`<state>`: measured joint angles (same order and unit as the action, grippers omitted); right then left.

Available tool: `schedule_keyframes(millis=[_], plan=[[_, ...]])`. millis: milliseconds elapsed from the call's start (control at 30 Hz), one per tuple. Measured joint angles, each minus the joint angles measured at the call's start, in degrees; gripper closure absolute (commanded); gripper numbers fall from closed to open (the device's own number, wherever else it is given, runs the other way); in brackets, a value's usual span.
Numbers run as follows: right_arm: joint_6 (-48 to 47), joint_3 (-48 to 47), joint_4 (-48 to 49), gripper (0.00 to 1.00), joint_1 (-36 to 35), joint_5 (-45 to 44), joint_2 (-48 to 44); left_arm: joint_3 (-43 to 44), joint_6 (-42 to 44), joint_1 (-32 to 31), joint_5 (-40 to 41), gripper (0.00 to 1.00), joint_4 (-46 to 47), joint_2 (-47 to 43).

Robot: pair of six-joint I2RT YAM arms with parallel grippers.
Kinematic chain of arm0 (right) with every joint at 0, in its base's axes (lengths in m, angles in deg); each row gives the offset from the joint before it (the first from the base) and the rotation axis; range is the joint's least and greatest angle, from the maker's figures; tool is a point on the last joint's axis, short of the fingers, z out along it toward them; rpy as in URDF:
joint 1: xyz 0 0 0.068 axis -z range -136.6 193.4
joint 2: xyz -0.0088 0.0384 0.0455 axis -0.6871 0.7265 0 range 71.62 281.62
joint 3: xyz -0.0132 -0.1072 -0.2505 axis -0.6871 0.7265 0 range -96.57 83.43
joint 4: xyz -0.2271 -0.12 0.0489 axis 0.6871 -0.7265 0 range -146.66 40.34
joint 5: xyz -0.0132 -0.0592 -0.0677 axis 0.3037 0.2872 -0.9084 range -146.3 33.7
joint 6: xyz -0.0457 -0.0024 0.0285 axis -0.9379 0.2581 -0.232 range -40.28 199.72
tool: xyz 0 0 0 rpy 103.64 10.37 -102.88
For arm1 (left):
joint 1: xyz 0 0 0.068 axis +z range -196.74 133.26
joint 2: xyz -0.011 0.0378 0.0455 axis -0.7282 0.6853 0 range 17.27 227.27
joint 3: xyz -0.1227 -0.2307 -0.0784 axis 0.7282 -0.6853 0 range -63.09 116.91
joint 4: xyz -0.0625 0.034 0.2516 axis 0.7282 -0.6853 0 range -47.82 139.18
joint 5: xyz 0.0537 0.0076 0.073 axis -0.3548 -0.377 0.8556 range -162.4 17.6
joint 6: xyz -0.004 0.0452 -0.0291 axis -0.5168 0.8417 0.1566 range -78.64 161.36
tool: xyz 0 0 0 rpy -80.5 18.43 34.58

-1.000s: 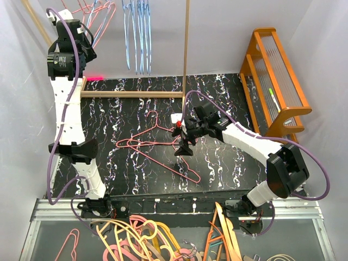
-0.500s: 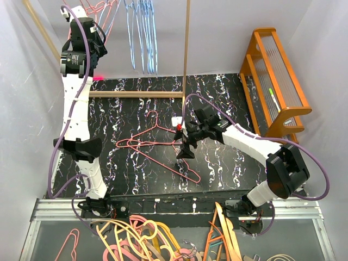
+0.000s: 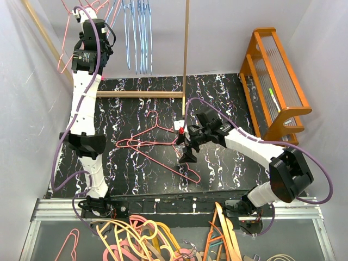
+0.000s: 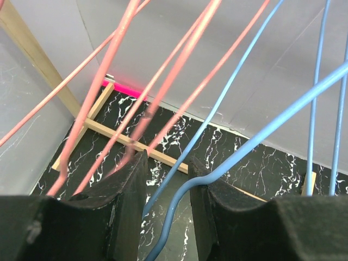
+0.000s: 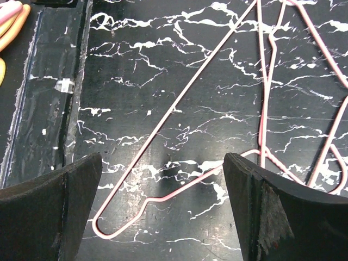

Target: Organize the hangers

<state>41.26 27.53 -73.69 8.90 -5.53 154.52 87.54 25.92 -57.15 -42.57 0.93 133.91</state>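
Two pink wire hangers [image 3: 157, 144] lie overlapping on the black marbled table. My right gripper [image 3: 185, 148] hovers over their right part, open wide; in the right wrist view it [image 5: 163, 163] straddles one pink hanger's [image 5: 179, 182] corner without touching it. High at the back left, my left gripper [image 3: 89, 22] is raised among the hanging hangers: pink ones [image 3: 65, 46] to its left, blue ones [image 3: 138, 38] to its right. In the left wrist view its jaws [image 4: 167, 168] stand partly apart. A blue hanger wire [image 4: 217, 174] runs through the gap and bends over the right finger [image 4: 228, 206]. Pink wires [image 4: 163, 81] cross in front.
A wooden rail [image 3: 136, 94] lies along the table's back and a wooden post [image 3: 186, 49] rises from it. An orange rack [image 3: 277, 81] stands at the right. Thicker orange, pink and cream hangers [image 3: 136, 239] are piled below the near edge.
My left arm has dipped slightly and swung right, deeper among the hanging hangers; a pink hanger now hangs off to its left. My right gripper has edged slightly down over the pink hangers.
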Motion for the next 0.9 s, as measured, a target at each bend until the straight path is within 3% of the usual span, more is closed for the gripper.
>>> schedule_keyframes(millis=[533,900], plan=[[1.2,1.6,0.2,0.0,0.0,0.4,0.0,0.5,-0.7,0.1,0.7,1.0,-0.2,0.2],[2.0,1.5,0.2,0.01,0.0,0.4,0.0,0.4,-2.6,4.0,-0.9,1.0,-0.6,0.2]])
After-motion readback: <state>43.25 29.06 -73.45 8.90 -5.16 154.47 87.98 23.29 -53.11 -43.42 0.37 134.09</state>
